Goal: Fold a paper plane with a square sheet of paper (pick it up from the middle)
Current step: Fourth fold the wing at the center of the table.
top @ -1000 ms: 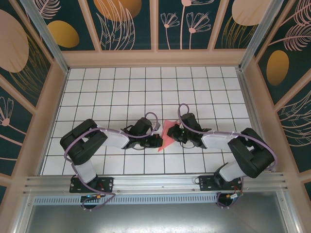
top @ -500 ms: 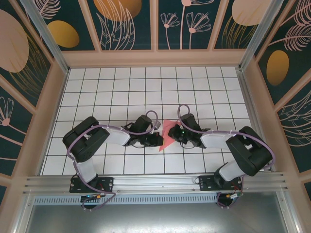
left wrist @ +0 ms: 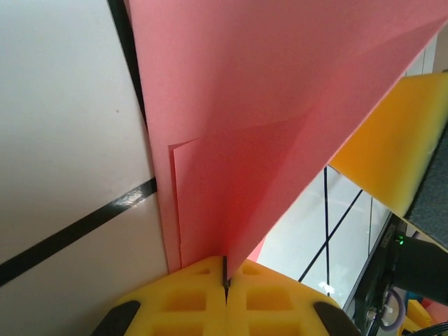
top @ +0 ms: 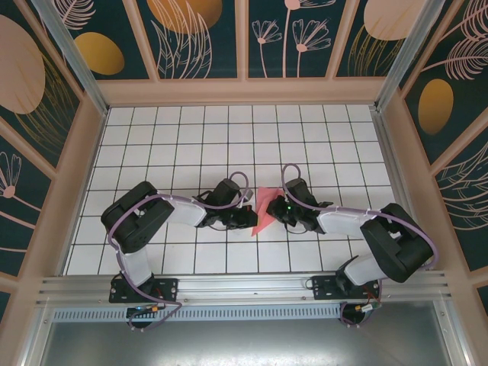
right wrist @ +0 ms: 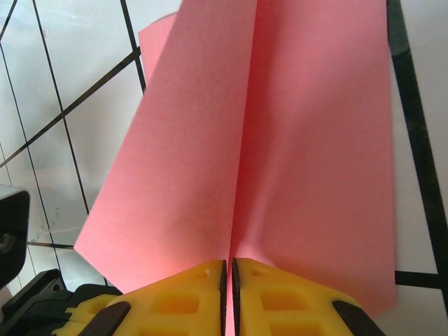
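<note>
The square sheet of paper [top: 263,206] is folded into a salmon-pink wedge and sits between my two grippers near the middle of the tiled floor. My left gripper [top: 249,219] pinches its left edge. In the left wrist view the yellow fingers [left wrist: 182,301] are pressed together on a layered pink fold [left wrist: 238,140]. My right gripper [top: 277,211] holds the paper from the right. In the right wrist view its jaws stand nearly touching, with the centre crease of the paper [right wrist: 245,140] running down between the pads [right wrist: 280,297].
The white grid-tiled table [top: 191,137] is boxed in by beige-framed, dark patterned walls [top: 69,175] on the left, right and far sides. An aluminium rail [top: 244,286] runs along the near edge by the arm bases. The right gripper's yellow finger [left wrist: 392,140] shows close beside the paper.
The left arm has shifted slightly right toward the paper, and the wedge looks a little narrower. Both grippers have stayed shut on it.
</note>
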`<move>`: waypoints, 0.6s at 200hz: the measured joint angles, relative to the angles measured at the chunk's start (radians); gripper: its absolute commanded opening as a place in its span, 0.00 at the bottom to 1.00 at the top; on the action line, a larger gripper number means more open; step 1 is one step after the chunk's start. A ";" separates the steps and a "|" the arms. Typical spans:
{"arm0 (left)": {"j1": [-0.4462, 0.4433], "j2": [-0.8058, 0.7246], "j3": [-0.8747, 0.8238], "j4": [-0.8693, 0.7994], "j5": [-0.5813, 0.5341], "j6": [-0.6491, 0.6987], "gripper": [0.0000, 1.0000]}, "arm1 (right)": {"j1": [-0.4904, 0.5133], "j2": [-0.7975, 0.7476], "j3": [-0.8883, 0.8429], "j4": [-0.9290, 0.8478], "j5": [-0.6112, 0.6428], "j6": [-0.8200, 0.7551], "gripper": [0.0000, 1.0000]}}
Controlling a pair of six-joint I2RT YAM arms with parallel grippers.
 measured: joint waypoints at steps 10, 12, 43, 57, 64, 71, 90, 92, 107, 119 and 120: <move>0.005 0.004 -0.002 0.009 0.008 -0.008 0.07 | 0.000 -0.003 0.000 0.002 -0.005 0.000 0.15; 0.006 0.005 -0.002 0.011 0.010 -0.008 0.07 | 0.000 -0.003 0.000 0.003 -0.006 0.000 0.15; 0.014 0.011 -0.008 0.034 0.029 -0.029 0.07 | 0.000 -0.005 0.000 0.049 -0.042 0.000 0.15; 0.018 0.016 -0.009 0.044 0.039 -0.038 0.07 | 0.000 -0.005 0.000 0.072 -0.057 0.000 0.15; 0.020 0.018 -0.012 0.055 0.044 -0.045 0.07 | 0.000 -0.005 0.000 0.079 -0.061 0.000 0.15; 0.021 0.019 -0.017 0.068 0.048 -0.053 0.07 | 0.000 -0.004 0.000 0.084 -0.063 0.000 0.15; 0.024 0.020 -0.031 0.095 0.057 -0.072 0.06 | 0.000 0.011 0.005 0.092 -0.073 0.000 0.15; 0.024 0.020 -0.032 0.098 0.057 -0.074 0.06 | 0.000 0.014 0.006 0.093 -0.074 0.000 0.15; 0.027 0.020 -0.039 0.113 0.060 -0.085 0.06 | -0.002 0.036 0.015 0.103 -0.077 0.000 0.15; 0.028 0.020 -0.043 0.122 0.061 -0.092 0.06 | -0.006 0.050 0.017 0.114 -0.080 0.000 0.15; 0.029 0.020 -0.044 0.123 0.061 -0.093 0.06 | -0.007 0.050 0.018 0.115 -0.080 0.000 0.14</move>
